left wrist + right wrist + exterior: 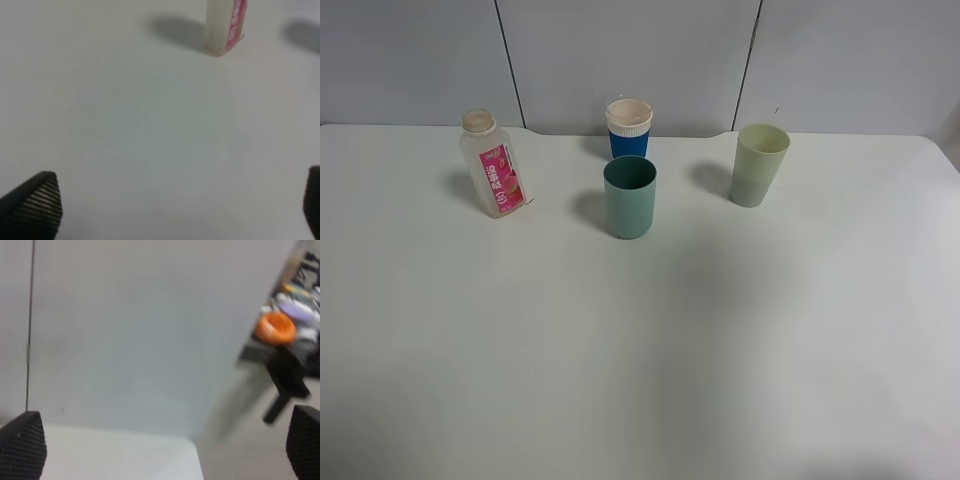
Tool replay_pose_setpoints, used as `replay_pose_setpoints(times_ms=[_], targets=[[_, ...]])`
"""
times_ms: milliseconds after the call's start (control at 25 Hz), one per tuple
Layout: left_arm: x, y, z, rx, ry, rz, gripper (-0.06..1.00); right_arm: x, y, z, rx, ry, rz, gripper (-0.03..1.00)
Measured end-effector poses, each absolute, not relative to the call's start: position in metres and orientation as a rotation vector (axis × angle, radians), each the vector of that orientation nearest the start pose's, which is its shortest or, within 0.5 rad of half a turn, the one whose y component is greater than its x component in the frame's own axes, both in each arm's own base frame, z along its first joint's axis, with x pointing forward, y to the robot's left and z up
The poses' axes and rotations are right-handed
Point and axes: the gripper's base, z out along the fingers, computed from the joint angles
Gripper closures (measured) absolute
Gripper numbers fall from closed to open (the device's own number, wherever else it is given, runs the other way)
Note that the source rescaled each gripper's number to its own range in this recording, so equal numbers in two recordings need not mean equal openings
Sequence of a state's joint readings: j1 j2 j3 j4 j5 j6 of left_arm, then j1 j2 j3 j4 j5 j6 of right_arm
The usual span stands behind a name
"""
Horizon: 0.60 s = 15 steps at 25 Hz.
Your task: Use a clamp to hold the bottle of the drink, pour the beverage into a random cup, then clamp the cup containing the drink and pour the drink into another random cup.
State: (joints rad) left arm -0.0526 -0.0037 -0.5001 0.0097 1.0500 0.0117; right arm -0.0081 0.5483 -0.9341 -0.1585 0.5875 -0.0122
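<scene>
The bottle (495, 165) with its pink-and-white label stands upright at the back left of the white table (640, 340); its lower part also shows as the bottle (224, 26) in the left wrist view. A teal tumbler (629, 197) stands at the middle, and a tall pale green tumbler (758, 165) to its right. No liquid is discernible. Neither arm appears in the exterior high view. My left gripper (175, 205) is open over bare table, well short of the bottle. My right gripper (162, 445) is open, facing the wall, with nothing between its fingers.
A blue cup with a white rim (629, 127) stands just behind the teal tumbler. A grey panelled wall (640, 60) backs the table. Past the table's right corner, the right wrist view shows clutter with an orange object (275, 327).
</scene>
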Motion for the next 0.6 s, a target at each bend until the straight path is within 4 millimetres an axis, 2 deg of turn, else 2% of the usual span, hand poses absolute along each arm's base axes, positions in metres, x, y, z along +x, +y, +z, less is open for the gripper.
replay_pose_setpoints(times_ms=[40, 80, 320, 440, 600], targets=[[-0.005, 0.001, 0.278, 0.065, 2.029, -0.014, 0.01, 0.082, -0.009, 0.427, -0.049, 1.682, -0.188, 0.11], [-0.005, 0.001, 0.278, 0.065, 2.029, -0.014, 0.01, 0.059, -0.010, 0.423, -0.034, 1.716, -0.198, 0.11], [-0.005, 0.001, 0.278, 0.065, 2.029, -0.014, 0.01, 0.007, -0.015, 0.408, 0.003, 1.784, -0.244, 0.11], [-0.005, 0.001, 0.278, 0.065, 2.029, -0.014, 0.01, -0.008, -0.014, 0.395, 0.012, 1.787, -0.235, 0.11], [-0.005, 0.001, 0.278, 0.065, 2.029, -0.014, 0.01, -0.018, -0.012, 0.366, 0.011, 1.806, -0.195, 0.11]])
